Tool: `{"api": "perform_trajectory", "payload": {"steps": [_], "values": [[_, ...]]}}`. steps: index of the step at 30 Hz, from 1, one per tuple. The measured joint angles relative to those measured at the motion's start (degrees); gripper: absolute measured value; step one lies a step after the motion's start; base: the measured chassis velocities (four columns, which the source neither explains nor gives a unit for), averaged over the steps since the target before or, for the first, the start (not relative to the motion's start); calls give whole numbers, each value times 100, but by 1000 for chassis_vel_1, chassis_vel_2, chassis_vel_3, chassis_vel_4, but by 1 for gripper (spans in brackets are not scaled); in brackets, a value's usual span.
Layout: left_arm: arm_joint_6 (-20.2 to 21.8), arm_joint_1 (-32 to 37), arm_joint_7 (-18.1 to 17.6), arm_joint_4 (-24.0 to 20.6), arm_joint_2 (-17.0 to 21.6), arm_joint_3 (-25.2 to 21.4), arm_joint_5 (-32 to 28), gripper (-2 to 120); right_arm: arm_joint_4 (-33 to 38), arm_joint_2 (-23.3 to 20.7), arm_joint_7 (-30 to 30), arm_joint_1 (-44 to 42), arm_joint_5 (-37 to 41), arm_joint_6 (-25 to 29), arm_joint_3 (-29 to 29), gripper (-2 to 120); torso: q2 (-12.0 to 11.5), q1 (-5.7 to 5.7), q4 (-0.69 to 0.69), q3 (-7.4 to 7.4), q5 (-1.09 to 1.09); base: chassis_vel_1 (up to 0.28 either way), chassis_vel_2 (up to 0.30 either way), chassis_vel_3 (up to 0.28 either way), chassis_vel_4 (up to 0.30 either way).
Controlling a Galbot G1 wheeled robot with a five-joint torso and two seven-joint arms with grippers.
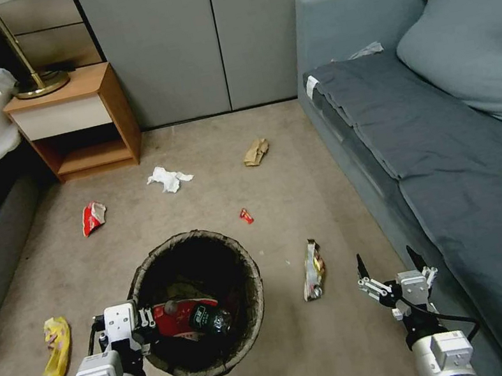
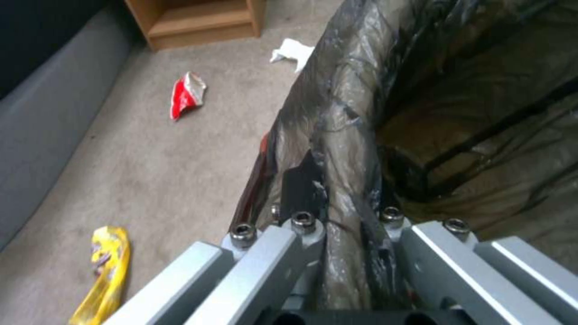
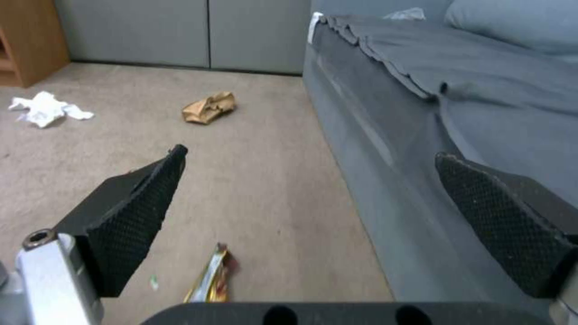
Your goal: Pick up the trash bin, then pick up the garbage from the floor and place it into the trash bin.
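Bin held at left, right fingers wide over a wrapper

Head view. Bin [image 1: 201, 300] sits low in front of the robot, mouth up, carried at its near-left rim by the left gripper [image 1: 141, 327]. Judged purpose: holding it by the rim keeps the mouth open and within reach of the other arm. A red packet [image 1: 177, 318] and a dark bottle [image 1: 210, 318] already lie inside. The right gripper [image 1: 392, 270] hangs just beside the sofa [image 1: 449, 133], fingers spread wide, holding nothing. A shiny wrapper [image 1: 312, 270] lies on the carpet between bin and right gripper, the nearest litter to that arm. Still on the floor, farther off: yellow wrapper [image 1: 57, 347], red bag [image 1: 92, 217], tissue [image 1: 168, 178], brown paper [image 1: 255, 151], small red scrap [image 1: 245, 216].

Left wrist view. Fingers [image 2: 301, 185] are closed on the liner-wrapped rim [image 2: 343, 135], one outside the wall, the other inside. Grip looks firm; the liner is bunched between them.

Right wrist view. Both fingers [image 3: 135, 212] stand far apart and touch nothing. The shiny wrapper lies on the carpet below and between them, nearer the one on the bin's side. Judged state: the opening is ample for a thin wrapper; the gripper is above it, not yet at it.
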Motion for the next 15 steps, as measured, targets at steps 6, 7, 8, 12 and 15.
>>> {"api": "perform_trajectory", "payload": {"steps": [6, 7, 8, 12, 15], "values": [[0, 14, 4, -2, -4, 7, 0, 1, -29, -46, 7, 37, -5, -122, 11, 100, 0, 1, -3, 1, 1, -173, 169, 156, -174], [6, 28, 4, -7, -4, 11, 0, 1, -63, -109, 3, 121, 40, -237, 18, 100, 0, 1, -2, 1, 0, -142, 86, 90, -112], [6, 28, 4, -7, -4, 11, 0, 1, -63, -109, 3, 121, 40, -237, 18, 100, 0, 1, -2, 1, 0, -142, 86, 90, -112], [29, 62, 5, -9, 0, 11, -1, 1, -186, -284, 2, 434, 358, -595, -3, 100, 0, 0, -1, 0, 1, -13, 21, 22, -9], [30, 95, 5, -10, 3, -2, -2, 1, -308, -432, 0, 693, 766, -993, -56, 100, 0, 0, -1, 0, 2, 0, 0, 0, 0]]}}
